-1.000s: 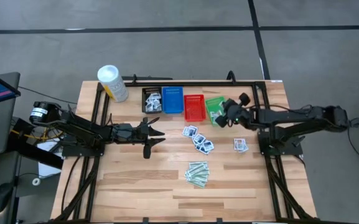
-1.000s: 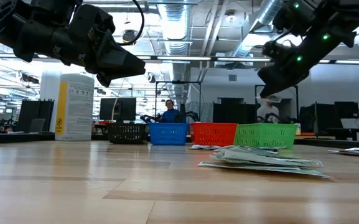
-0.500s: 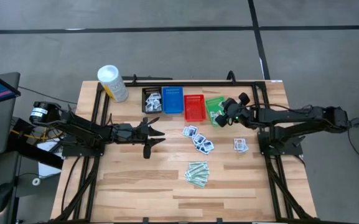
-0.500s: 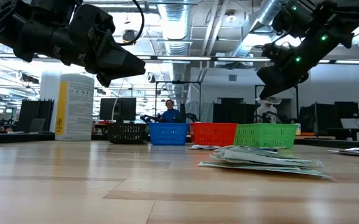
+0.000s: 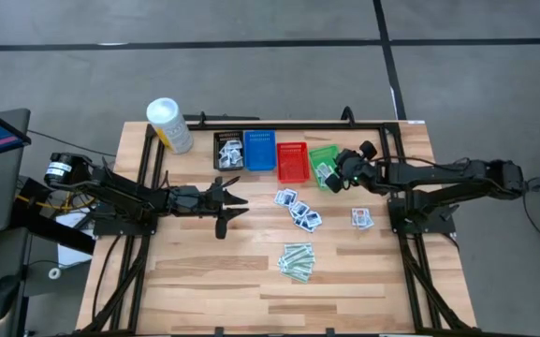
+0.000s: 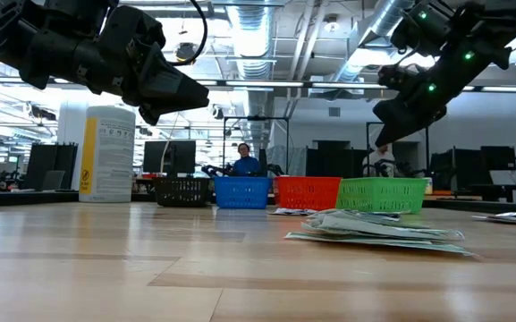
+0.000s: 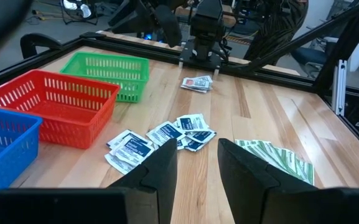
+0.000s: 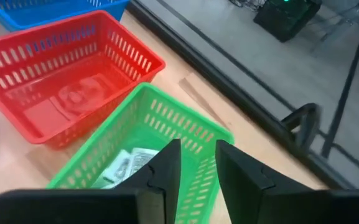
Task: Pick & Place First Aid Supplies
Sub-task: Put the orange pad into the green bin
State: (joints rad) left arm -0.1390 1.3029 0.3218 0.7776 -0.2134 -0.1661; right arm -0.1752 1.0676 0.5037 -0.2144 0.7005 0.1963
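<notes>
Pale wooden planks make up the surface (image 5: pixel 204 271), with four small mesh baskets in a row along its far edge. The right hand (image 5: pixel 331 173) hangs above the green basket (image 8: pixel 167 134), its fingers (image 8: pixel 167 165) parted by a narrow gap with nothing visible between them, and white packets (image 8: pixel 124 167) already lie in the basket below. Judged from that, the step in hand is a drop into the green basket; to do it well the fingers should spread fully and the hand lift straight up, clear of the rim, before swinging toward the loose packets (image 5: pixel 298 212). The right arm reaches in low from its side, wrist tipped down over the basket. The left hand (image 5: pixel 235 203) waits mid-surface, fingers apart and empty, pointing at the packets, with the pale-green strips (image 5: pixel 297 261) nearer the front edge.
</notes>
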